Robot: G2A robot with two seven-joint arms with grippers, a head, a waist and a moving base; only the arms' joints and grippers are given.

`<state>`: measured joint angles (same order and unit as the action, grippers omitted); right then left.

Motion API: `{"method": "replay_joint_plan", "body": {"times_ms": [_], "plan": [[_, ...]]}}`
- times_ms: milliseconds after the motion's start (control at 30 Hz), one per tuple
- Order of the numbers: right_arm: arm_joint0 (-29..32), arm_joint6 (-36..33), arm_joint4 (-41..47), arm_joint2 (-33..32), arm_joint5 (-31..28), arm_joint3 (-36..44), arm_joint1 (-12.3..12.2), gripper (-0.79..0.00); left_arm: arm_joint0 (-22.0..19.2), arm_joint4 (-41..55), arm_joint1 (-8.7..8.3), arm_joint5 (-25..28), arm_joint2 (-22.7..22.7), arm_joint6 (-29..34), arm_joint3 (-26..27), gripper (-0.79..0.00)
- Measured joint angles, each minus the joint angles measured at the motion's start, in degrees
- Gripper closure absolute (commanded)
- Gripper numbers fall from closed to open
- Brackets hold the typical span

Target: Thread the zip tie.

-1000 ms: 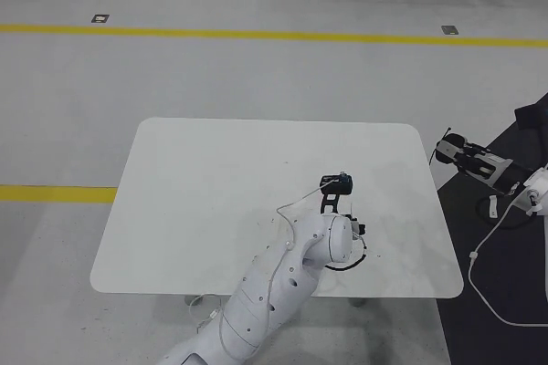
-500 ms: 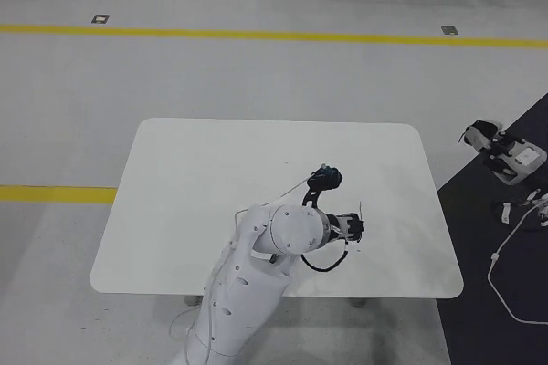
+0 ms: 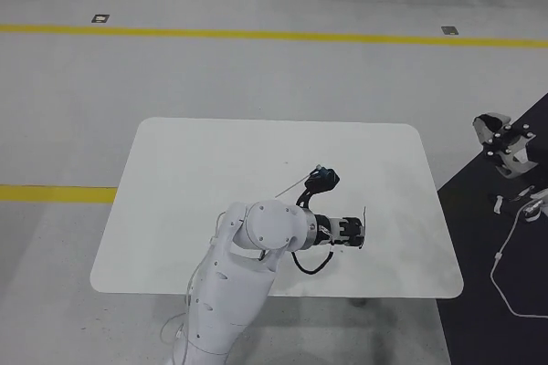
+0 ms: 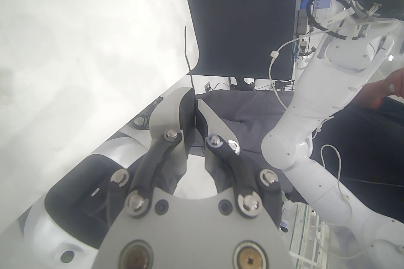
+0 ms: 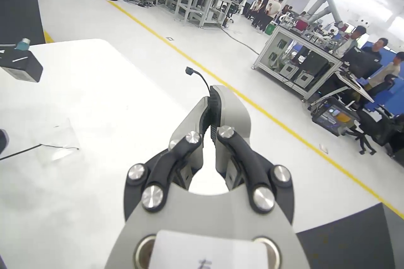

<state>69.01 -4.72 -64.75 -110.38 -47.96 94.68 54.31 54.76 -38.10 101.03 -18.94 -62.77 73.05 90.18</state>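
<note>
My left gripper point(image 3: 357, 230) hangs over the white table point(image 3: 210, 182) toward its front right, shut on a thin black zip tie strip point(image 3: 363, 215). In the left wrist view the strip point(image 4: 187, 52) sticks straight out from between the closed fingertips of that gripper point(image 4: 194, 95). My right gripper point(image 3: 489, 124) is off the table past its right edge, over the dark floor mat. It point(image 5: 212, 93) is shut on a second black zip tie point(image 5: 202, 79), whose short curved end with the square head pokes out beyond the fingertips. The two grippers are far apart.
A dark mat point(image 3: 530, 274) lies beside the table's right edge, with a white cable point(image 3: 495, 269) trailing from the right arm over it. The left arm's black wrist camera point(image 5: 19, 66) shows above the table. Workbenches and people stand far off in the hall.
The left arm has swung round, its elbow going left, and its gripper now points toward the table's right edge. The right gripper has drawn back to the right, farther from the table.
</note>
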Motion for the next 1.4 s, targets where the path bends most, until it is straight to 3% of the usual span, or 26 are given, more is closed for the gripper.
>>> {"method": "replay_joint_plan", "body": {"times_ms": [433, 567, 700, 867, 1033, 1267, 1400], "plan": [[0.5, 2.2, -2.7, -0.3, 1.1, 2.7, -0.2, 0.000, 0.2, 1.7, 0.04, -0.1, -0.1, 1.0, -0.3, 0.000], [4.6, 18.2, -24.2, 0.4, 8.5, 8.9, -0.7, 0.000, -3.5, 14.0, -0.12, -4.1, -2.3, 9.1, -2.5, 0.000], [8.2, 37.5, -47.2, 2.4, 19.0, 5.9, -1.6, 0.000, -5.7, 22.5, -1.31, -3.7, -2.9, 8.5, -3.2, 0.000], [9.8, 51.2, -64.4, 5.6, 24.7, 1.6, -2.7, 0.000, -7.4, 34.9, -3.48, -5.2, -2.6, 7.1, -5.6, 0.000], [10.2, 53.1, -68.3, 7.2, 27.1, 1.5, -3.0, 0.000, -11.5, 44.7, -5.19, -7.9, 0.1, 4.4, -11.7, 0.000], [10.2, 53.1, -68.2, 7.2, 27.2, 1.7, -2.9, 0.000, -11.5, 44.6, -5.22, -8.0, 0.3, 4.2, -11.8, 0.000], [13.0, 56.0, -74.4, 8.2, 34.1, 6.1, -3.2, 0.000, -10.1, 44.3, -4.91, -6.5, 4.1, 1.2, -11.3, 0.000]]}}
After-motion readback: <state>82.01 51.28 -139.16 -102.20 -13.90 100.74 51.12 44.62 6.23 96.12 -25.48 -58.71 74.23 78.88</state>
